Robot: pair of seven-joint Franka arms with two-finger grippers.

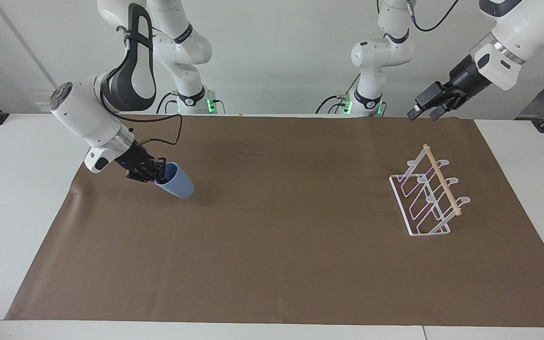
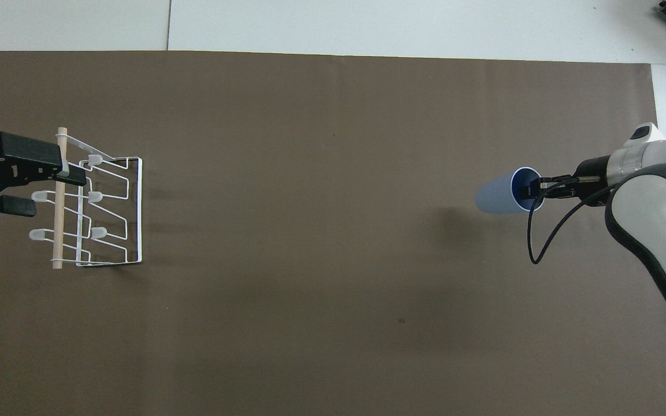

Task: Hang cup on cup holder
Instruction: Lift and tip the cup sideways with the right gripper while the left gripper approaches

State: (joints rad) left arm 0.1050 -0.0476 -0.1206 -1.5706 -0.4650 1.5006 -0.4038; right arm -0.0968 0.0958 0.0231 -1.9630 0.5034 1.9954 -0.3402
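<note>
The right tool [image 1: 157, 174] grips the cup [image 1: 176, 183] by its rim, one finger inside the mouth, and holds it at a slant above the brown mat [image 1: 272, 245] at the right arm's end of the surface, base pointing toward the rack [image 1: 427, 198]. The rack stands on the mat at the left arm's end, its dowel [image 1: 442, 179] slanting across the top. The left tool [image 1: 424, 109] hangs open above it, touching nothing.

Brown rectangular paper mat [image 1: 272, 264], flat, covering the middle of the white counter [image 1: 12, 198]; white wall socket [image 1: 55, 100], ten o'clock.
</note>
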